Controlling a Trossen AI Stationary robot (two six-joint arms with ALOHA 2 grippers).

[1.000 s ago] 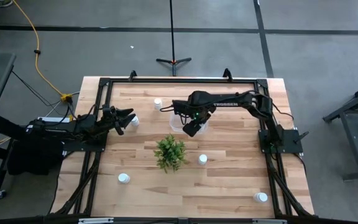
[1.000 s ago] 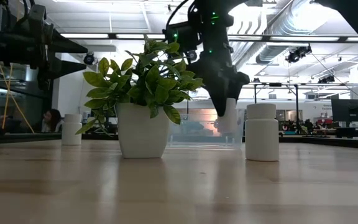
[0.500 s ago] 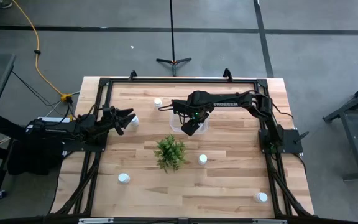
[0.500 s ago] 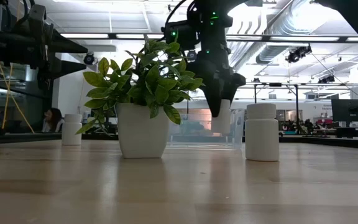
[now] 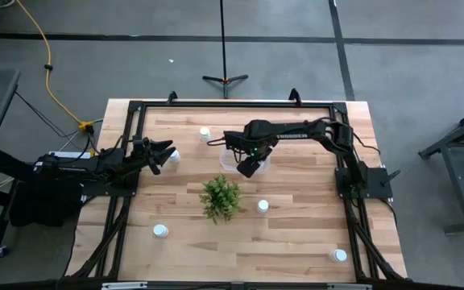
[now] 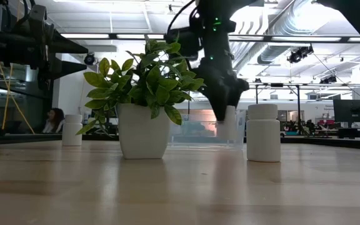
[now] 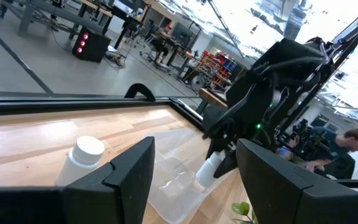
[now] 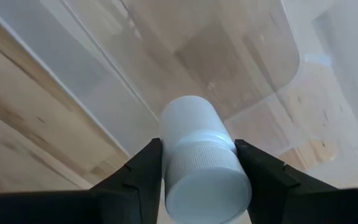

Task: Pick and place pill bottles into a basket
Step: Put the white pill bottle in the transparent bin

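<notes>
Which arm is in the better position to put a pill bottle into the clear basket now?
The right. Its claw already grips a pill bottle directly over the basket. The left claw is open and empty, beside another bottle.

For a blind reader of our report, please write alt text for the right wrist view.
The right pincer holds a white pill bottle between its two dark fingers, directly above the clear plastic basket. The wooden table shows through the basket and beside it.
</notes>
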